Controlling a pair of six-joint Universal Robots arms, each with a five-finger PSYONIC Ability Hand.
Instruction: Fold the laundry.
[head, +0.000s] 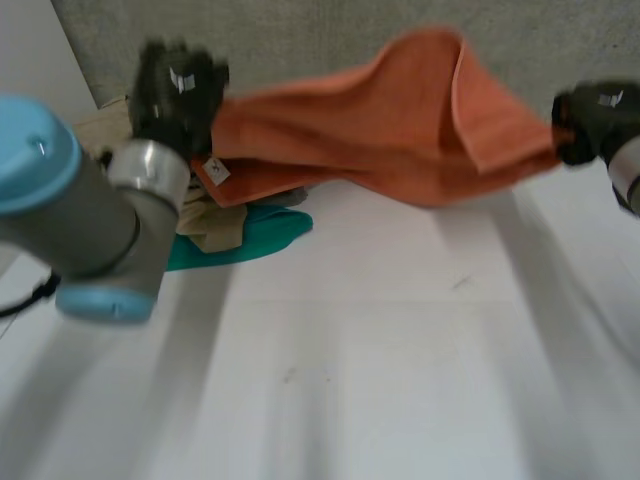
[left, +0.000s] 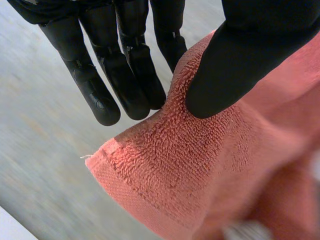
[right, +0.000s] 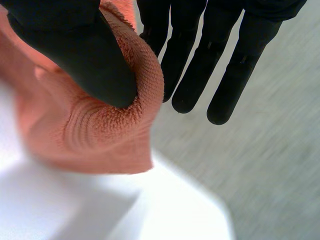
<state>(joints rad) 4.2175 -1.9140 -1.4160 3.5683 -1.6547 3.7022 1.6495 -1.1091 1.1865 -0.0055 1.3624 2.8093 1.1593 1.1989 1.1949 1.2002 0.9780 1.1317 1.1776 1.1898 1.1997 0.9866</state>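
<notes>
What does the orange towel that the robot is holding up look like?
The orange towel is fluffy terry cloth with a flat woven band near its edge and a small white label at one end. It is stretched out in the air between the two hands, sagging and folded over on itself above the white table. The left hand pinches one end near a corner, and the right hand pinches the other end the same way.
</notes>
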